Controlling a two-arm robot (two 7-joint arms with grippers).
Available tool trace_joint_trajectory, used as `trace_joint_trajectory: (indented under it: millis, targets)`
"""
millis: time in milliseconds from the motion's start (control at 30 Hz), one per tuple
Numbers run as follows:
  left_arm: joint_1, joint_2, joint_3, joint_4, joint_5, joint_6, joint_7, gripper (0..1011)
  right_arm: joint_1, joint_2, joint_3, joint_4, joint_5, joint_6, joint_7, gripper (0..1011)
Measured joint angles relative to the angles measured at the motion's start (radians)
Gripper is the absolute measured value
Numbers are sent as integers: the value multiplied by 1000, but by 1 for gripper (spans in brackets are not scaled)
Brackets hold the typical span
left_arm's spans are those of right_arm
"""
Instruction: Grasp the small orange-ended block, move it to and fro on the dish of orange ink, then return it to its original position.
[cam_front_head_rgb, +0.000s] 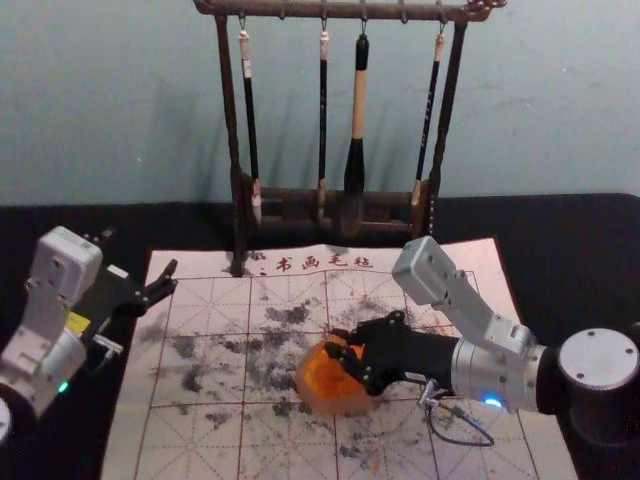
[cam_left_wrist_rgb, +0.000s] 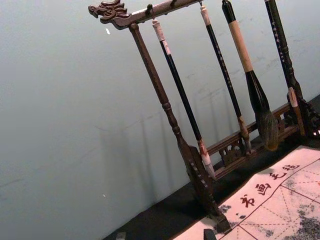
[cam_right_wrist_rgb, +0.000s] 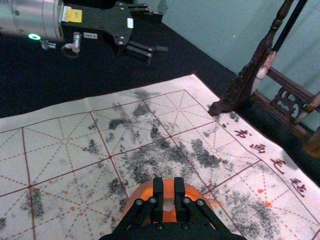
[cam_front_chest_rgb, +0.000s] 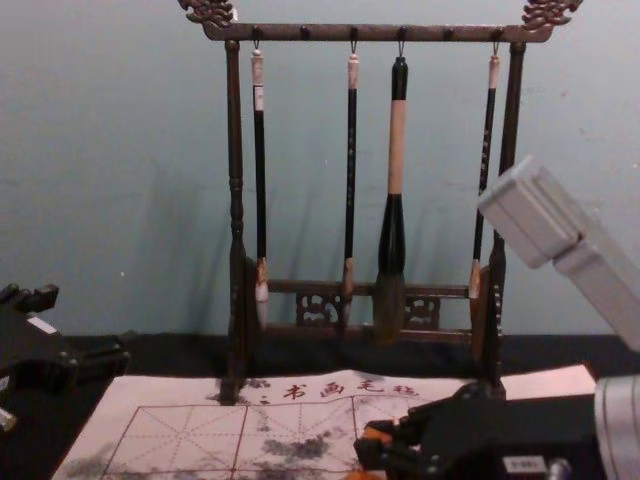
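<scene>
Pale blue-green wall (cam_front_head_rgb: 120, 100) behind; black tabletop (cam_front_head_rgb: 590, 230) below it. Gridded, ink-smudged mat (cam_front_head_rgb: 200, 440) laid on top, with a dark brush rack (cam_front_chest_rgb: 235, 200) standing at its far side, brushes (cam_front_chest_rgb: 397, 150) hanging. Left gripper (cam_front_head_rgb: 140, 252) idle at the mat's left edge, fingers spread, nothing in them. Right gripper (cam_right_wrist_rgb: 169, 190) at work over the dish (cam_front_head_rgb: 335, 404) of orange ink (cam_front_head_rgb: 325, 375), fingers closed on the small orange-ended block (cam_front_chest_rgb: 377, 434). Block sits between the fingertips, at the dish; whether its lower end touches the ink, cannot tell. Smallest: orange flecks (cam_right_wrist_rgb: 259, 191) on the mat. Progress, by my reading: grasp done, block brought to the dish. To-and-fro strokes look to be the step in hand; how many are made, no telling. Left to do: finish those, lift clear, return the block to its original place.
</scene>
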Motion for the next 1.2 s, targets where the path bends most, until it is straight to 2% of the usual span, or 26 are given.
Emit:
trace_joint_trajectory:
  millis: [233,500,767,1200]
  targets:
    - [0,0,0,0,0,0,0,1001,13,-5,6,19,-6,0,-8,72]
    - [0,0,0,0,0,0,0,1001,10,6,26,15,-7,9,-20,72]
    - [0,0,0,0,0,0,0,1002,-27,38,47,-31,0,23,-27,73]
    - [0,0,0,0,0,0,0,1001,-82,79,57,-108,16,38,-18,72]
